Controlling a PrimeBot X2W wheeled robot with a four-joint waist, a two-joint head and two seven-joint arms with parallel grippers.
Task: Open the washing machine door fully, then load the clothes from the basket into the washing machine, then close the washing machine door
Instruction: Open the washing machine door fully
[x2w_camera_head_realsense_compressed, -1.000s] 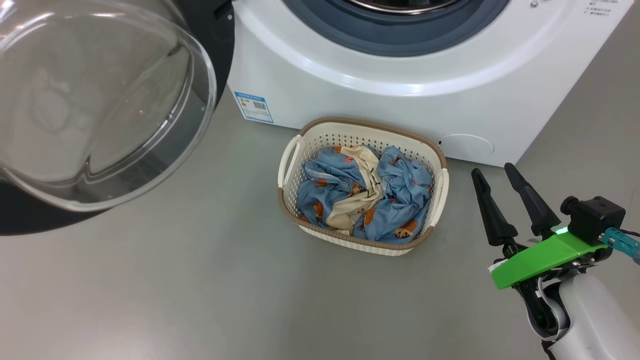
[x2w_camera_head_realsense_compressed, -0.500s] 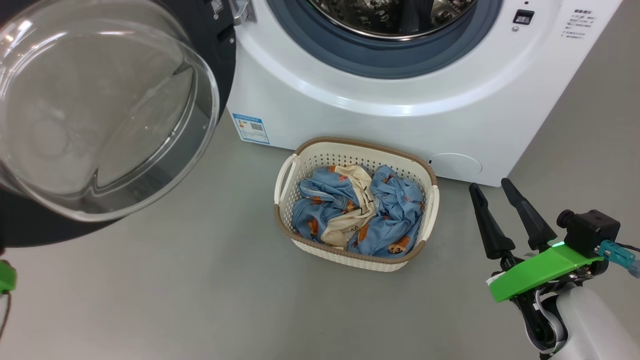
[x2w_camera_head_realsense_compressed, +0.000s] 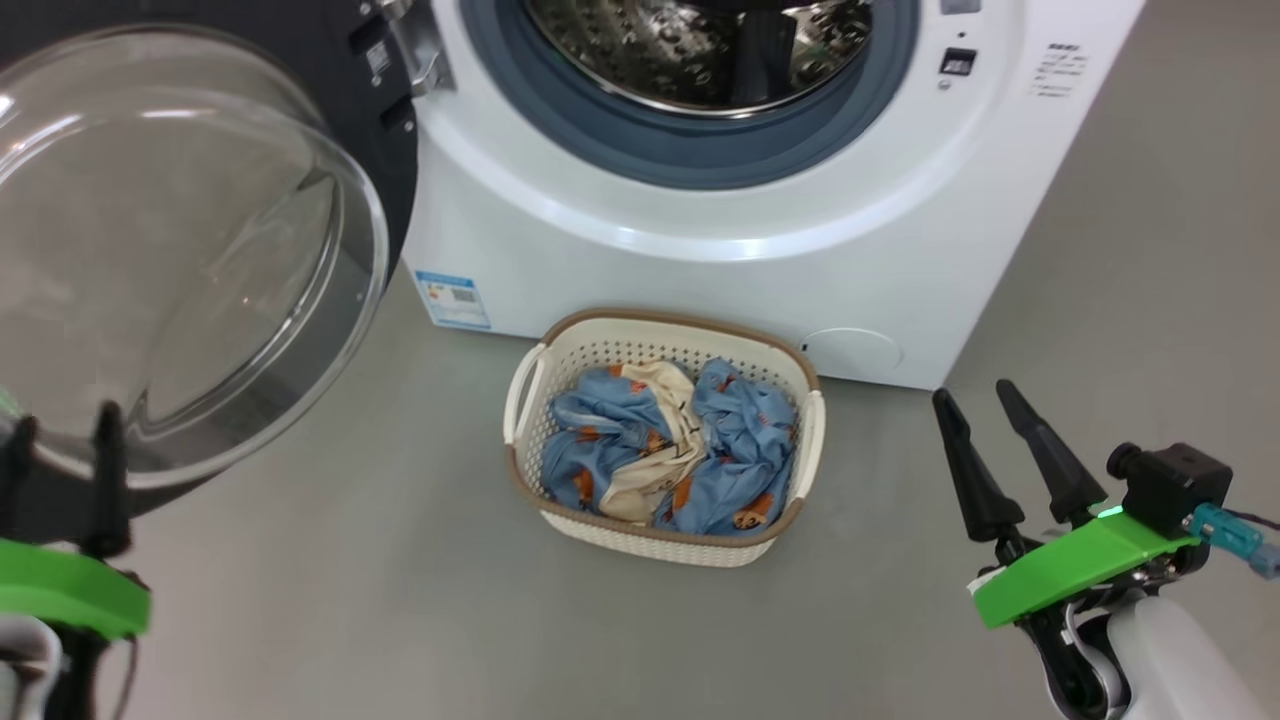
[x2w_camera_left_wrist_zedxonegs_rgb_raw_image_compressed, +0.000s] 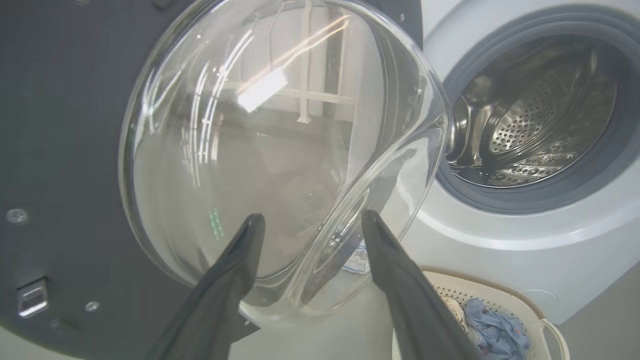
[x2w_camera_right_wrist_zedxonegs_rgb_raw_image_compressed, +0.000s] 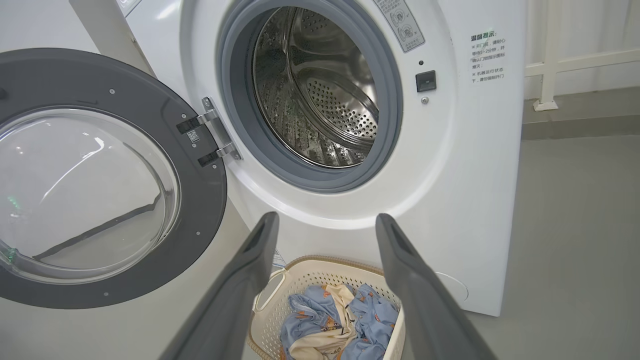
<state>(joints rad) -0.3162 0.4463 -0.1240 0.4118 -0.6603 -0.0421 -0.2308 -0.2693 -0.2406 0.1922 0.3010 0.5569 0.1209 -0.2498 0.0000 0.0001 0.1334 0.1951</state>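
Left gripper (x2w_camera_left_wrist_zedxonegs_rgb_raw_image_compressed: 311, 216) wide apart | right gripper (x2w_camera_head_realsense_compressed: 972, 392) wide apart | washing machine door (x2w_camera_left_wrist_zedxonegs_rgb_raw_image_compressed: 60, 150) edge cropped

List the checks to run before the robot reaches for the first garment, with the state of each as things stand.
1. The washing machine door is swung wide to the side, leaving the opening uncovered: ok.
2. The drum is empty in the part that shows: ok.
3. The clothes lie piled inside the basket, with none over the rim: ok.
4. The basket stands on the floor right in front of the machine: ok.
5. The right gripper is open and empty, and sits to the right of the basket: ok.
6. The left gripper is open and empty: ok. Whether it is clear of the door glass: cannot tell.
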